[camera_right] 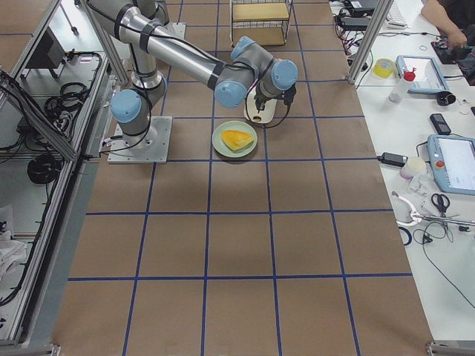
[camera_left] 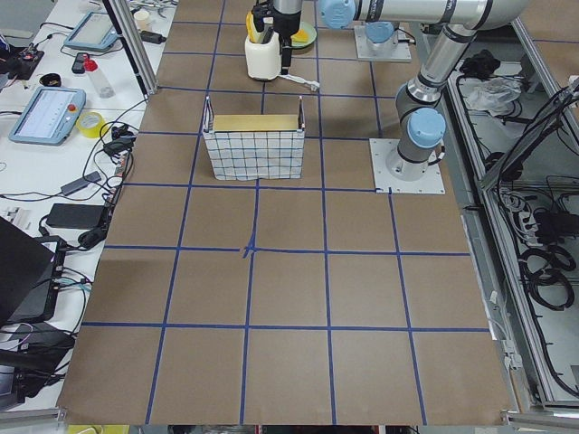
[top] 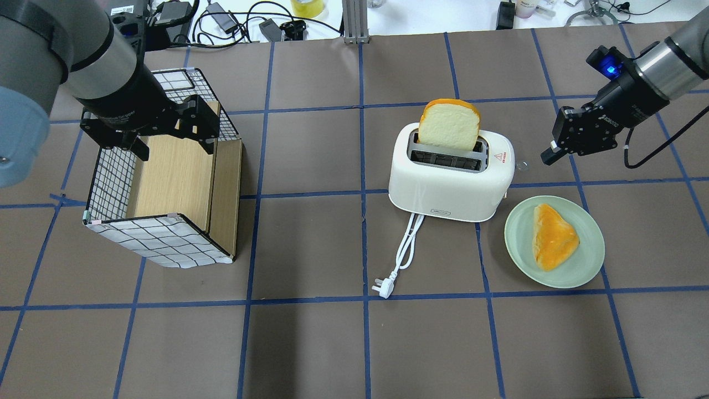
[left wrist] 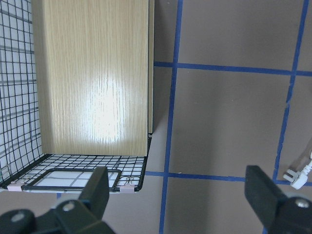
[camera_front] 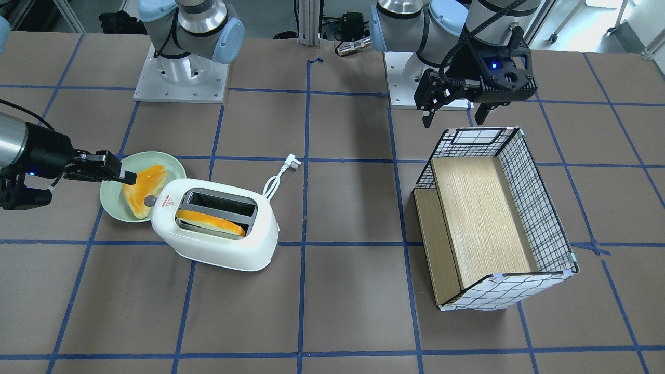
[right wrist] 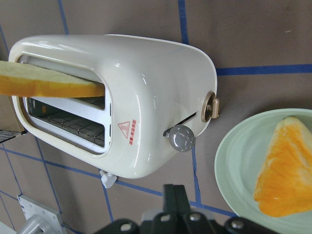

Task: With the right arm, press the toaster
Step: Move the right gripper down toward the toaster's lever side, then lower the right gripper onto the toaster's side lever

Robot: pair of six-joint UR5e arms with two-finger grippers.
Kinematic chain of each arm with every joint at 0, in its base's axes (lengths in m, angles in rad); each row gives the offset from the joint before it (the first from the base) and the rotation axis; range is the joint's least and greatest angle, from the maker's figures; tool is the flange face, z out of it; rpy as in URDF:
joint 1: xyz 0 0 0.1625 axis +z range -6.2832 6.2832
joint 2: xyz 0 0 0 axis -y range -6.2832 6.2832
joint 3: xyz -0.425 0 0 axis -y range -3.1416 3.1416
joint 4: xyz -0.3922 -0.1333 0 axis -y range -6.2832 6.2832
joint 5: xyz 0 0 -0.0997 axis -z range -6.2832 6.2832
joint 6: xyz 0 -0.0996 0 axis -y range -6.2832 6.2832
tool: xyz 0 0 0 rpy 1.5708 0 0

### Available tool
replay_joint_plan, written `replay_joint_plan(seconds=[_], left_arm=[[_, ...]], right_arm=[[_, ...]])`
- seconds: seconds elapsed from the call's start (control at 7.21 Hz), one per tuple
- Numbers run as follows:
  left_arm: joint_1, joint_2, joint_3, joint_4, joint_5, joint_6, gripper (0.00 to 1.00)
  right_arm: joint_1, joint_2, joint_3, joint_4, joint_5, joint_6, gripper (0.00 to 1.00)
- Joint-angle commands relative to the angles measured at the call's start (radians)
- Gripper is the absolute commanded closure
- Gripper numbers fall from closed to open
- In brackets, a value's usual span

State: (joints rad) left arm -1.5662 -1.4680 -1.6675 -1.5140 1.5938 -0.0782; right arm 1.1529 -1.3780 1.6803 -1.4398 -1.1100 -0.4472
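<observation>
Approach step, by the look of it: right hand (right wrist: 174, 195) pressed together on nothing, parked just off the control end of the toaster (right wrist: 151, 87), no contact yet. Just past the tip in the wrist view: grey lever up at the top of its slot, so not pressed, then the tan knob. Next move, best guess: line the closed tip over that lever, not the knob, and push straight down along the slot; likely to skid or tip the toaster if pushed off-axis. Toaster on the surface in the robot's right half, just beside the plate (top: 587, 260) with a bread piece (top: 554, 236), one slice (top: 448, 124) standing in the slot farther from the robot. Well beyond: left hand (top: 174, 145) spread wide, empty, hovering at the box (top: 160, 238), out of the job. Lever and slot clear only in the wrist view, a mere speck overhead; hand-to-toaster gap plain overhead, unreadable from the wrist. Height of tip over lever: cannot tell from either.
</observation>
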Motion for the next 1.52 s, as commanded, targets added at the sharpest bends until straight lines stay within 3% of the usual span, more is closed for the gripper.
replay_joint_plan(seconds=[0.0,0.69,1.39], left_arm=[[0.000,0.000,0.000,0.000,0.000,0.000,0.00],[0.000,0.000,0.000,0.000,0.000,0.000,0.00],[0.000,0.000,0.000,0.000,0.000,0.000,0.00]], right_arm=[[-0.001,0.019,0.027,-0.010,0.079,-0.001,0.93],[-0.007,0.033,0.029,-0.088,0.081,0.013,0.94],[-0.007,0.071,0.047,-0.087,0.107,0.001,0.94]])
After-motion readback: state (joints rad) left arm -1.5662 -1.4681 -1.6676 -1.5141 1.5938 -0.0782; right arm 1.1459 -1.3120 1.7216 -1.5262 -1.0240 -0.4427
